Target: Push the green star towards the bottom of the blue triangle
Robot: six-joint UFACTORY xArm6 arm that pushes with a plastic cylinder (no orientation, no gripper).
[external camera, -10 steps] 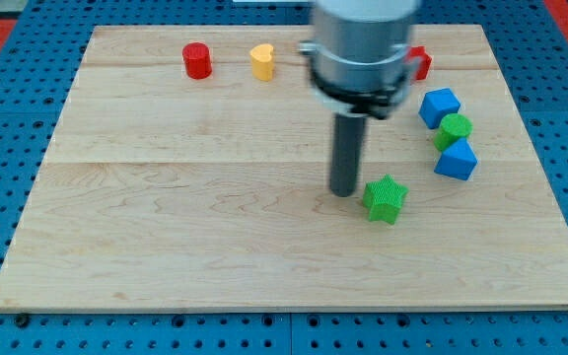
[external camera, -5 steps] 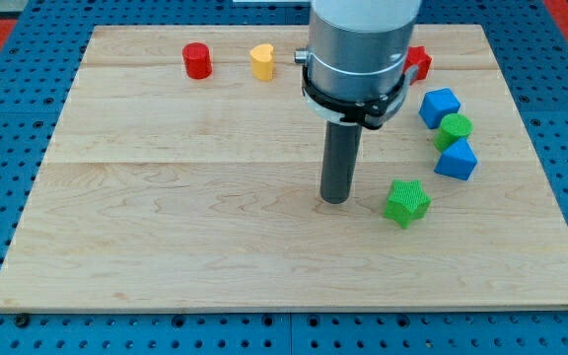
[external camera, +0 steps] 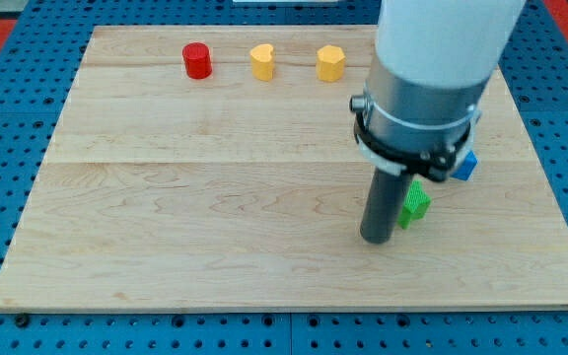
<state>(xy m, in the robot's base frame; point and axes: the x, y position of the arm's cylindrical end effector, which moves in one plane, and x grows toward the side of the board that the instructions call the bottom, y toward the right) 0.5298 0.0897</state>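
The green star [external camera: 415, 204] lies on the wooden board [external camera: 166, 217] at the view's right, partly hidden behind my rod. My tip [external camera: 376, 239] rests on the board just left of and slightly below the star, close to it or touching it. Only a corner of a blue block [external camera: 464, 167] shows right of and above the star, past the arm's body; its shape cannot be made out. The other blocks at the right side are hidden by the arm.
A red cylinder [external camera: 197, 61], a yellow heart [external camera: 261, 62] and a yellow hexagonal block [external camera: 330, 63] stand in a row near the board's top edge. The blue pegboard [external camera: 8, 148] surrounds the board.
My tip has moved right and toward the view's bottom, from left of the star to its lower left. The star has barely shifted to the right. The arm now covers the blue and green blocks at the right.
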